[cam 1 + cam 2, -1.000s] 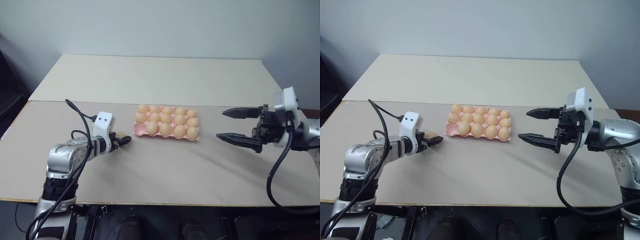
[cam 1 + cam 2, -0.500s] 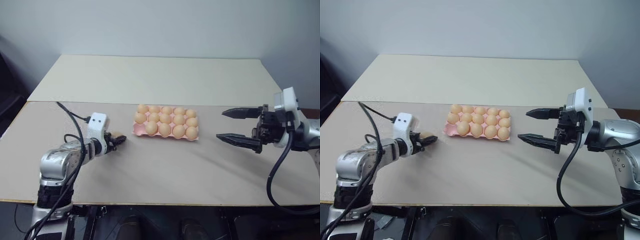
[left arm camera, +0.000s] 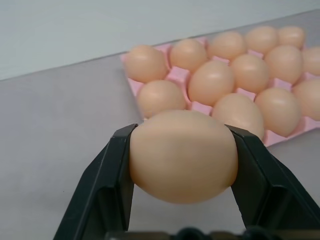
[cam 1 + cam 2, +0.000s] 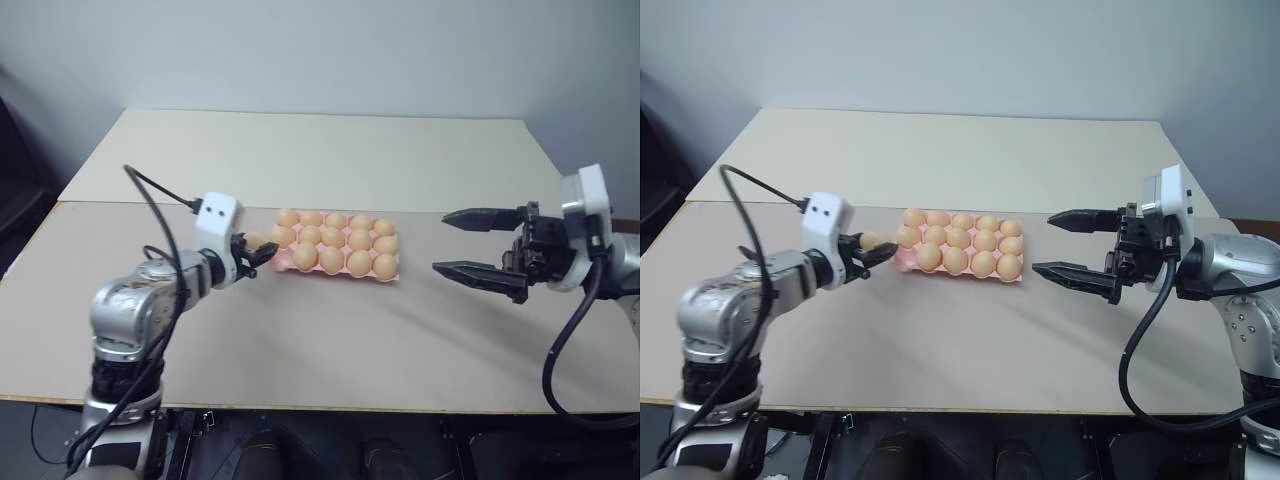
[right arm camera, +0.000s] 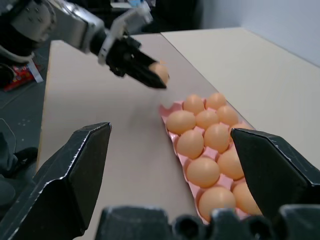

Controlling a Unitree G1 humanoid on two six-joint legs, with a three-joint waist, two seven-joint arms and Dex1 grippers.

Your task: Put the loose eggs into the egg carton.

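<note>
Left pincer (image 4: 872,252) is pinching a loose egg (image 3: 183,156) between both black fingers (image 3: 116,172). It's lifting it off the counter (image 4: 330,330) and swinging it in toward the egg carton (image 4: 278,262). A second back it was sitting low on the counter, further out from the carton, with the fingers just closing on the egg. Now the egg is hanging clear of the surface, just beside the carton's near-left corner.

Meaning for the task: the pick looks done and the carry is in progress, placement not yet. The carton is reading nearly full. I'm counting around fourteen eggs seated across the three rows, and the empty cup looks to be at the near-left corner, right where the egg is heading. I can't confirm the bare cup cleanly from the head views. I'm seeing no other loose egg on the counter, so this is likely the last one.

Right pincer (image 4: 1060,243) is holding station off the carton's right end, fingers spread wide, pointing in toward the carton, gripping nothing. No real change there.

Risk: the egg is gripped across its middle and the neighbouring eggs are tight, so lowering needs to come in straight.

Writing and brands: nothing readable on carton, eggs, counter or arms.
</note>
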